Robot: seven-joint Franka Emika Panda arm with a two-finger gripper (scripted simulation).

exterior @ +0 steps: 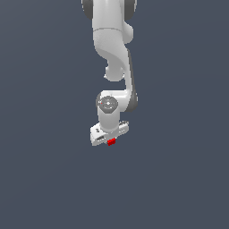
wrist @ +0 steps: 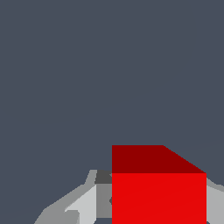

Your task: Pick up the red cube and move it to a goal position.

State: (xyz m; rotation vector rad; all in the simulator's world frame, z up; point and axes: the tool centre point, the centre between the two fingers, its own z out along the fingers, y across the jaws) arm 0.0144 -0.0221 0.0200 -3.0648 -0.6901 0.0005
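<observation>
The red cube (exterior: 111, 142) is tiny and bright red, and it sits at the tip of my white gripper (exterior: 110, 140) in the exterior view, just below the wide white hand. In the wrist view the red cube (wrist: 158, 192) fills the space between my grey fingers (wrist: 87, 204), one on each side and both touching it. The gripper is shut on the cube. The fingertips are hidden behind the cube and the hand. I cannot tell whether the cube rests on the floor or hangs above it.
The white arm (exterior: 112, 49) reaches down from the top of the exterior view. All around is a plain dark grey-blue surface (exterior: 49, 170) with no other object and no goal marker in view.
</observation>
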